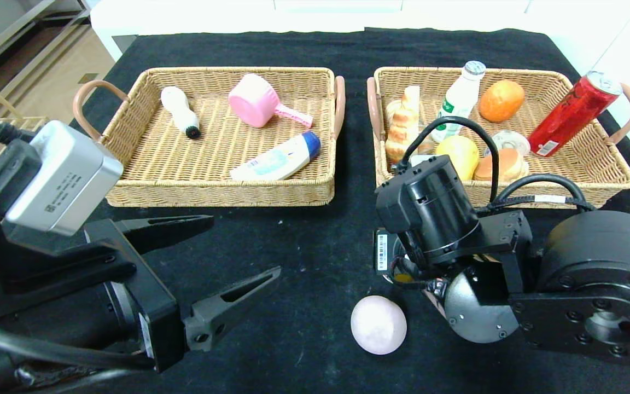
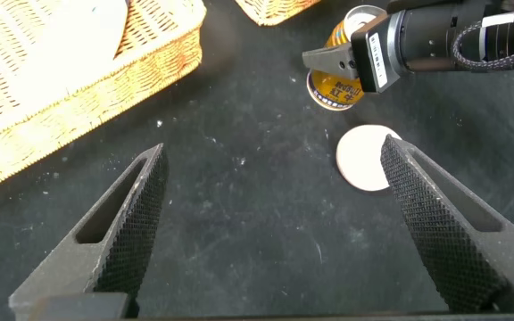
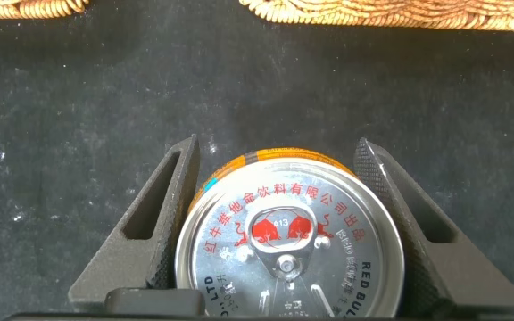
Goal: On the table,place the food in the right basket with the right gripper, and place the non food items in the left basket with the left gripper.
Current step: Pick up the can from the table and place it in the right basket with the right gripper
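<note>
A gold Red Bull can (image 3: 284, 241) stands upright on the black table in front of the right basket (image 1: 616, 183). My right gripper (image 3: 277, 147) reaches down over it and its fingers press the can's sides. In the head view the wrist hides most of the can (image 1: 402, 277); it also shows in the left wrist view (image 2: 337, 85). A pale pink ball (image 1: 378, 324) lies on the table just in front of the can. My left gripper (image 1: 245, 245) hovers open and empty to the ball's left; its fingertips are well above the table.
The left basket (image 1: 216, 194) holds a white bottle (image 1: 180, 112), a pink scoop (image 1: 257, 106) and a white-and-blue tube (image 1: 276, 158). The right basket holds bread (image 1: 402, 123), a drink bottle (image 1: 460, 98), an orange (image 1: 501, 100), a red can (image 1: 572, 115) and other food.
</note>
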`<action>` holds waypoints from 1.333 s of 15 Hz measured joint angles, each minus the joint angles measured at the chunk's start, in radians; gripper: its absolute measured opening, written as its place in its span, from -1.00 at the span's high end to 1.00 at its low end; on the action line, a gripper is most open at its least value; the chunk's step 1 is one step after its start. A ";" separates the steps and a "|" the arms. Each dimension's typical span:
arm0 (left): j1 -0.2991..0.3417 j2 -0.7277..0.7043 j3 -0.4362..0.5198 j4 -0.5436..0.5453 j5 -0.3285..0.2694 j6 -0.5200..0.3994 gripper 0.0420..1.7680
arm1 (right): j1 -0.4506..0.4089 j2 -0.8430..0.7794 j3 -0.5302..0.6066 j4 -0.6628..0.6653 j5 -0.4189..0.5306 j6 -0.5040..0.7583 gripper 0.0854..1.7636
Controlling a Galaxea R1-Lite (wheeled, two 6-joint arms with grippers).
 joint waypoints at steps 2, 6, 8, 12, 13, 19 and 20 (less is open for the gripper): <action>0.000 0.001 0.001 0.000 -0.001 0.000 -0.94 | 0.000 0.001 0.001 -0.001 0.000 0.001 -0.37; -0.001 0.002 0.003 0.000 -0.003 0.006 -0.94 | 0.000 -0.003 0.003 0.002 -0.002 0.032 -0.36; -0.001 0.002 0.006 0.000 -0.004 0.006 -0.94 | 0.001 -0.023 0.003 0.015 -0.001 0.030 -0.36; -0.001 0.008 0.007 -0.002 -0.004 0.013 -0.94 | -0.007 -0.100 -0.010 0.012 -0.001 -0.070 -0.36; -0.001 0.010 0.007 -0.002 -0.004 0.014 -0.94 | -0.021 -0.126 -0.017 0.009 0.002 -0.116 -0.36; -0.001 0.014 0.007 -0.001 -0.005 0.014 -0.94 | -0.104 -0.236 -0.057 0.003 0.046 -0.250 -0.36; -0.001 0.014 0.007 -0.001 -0.004 0.014 -0.94 | -0.112 -0.245 -0.066 0.002 0.047 -0.268 -0.36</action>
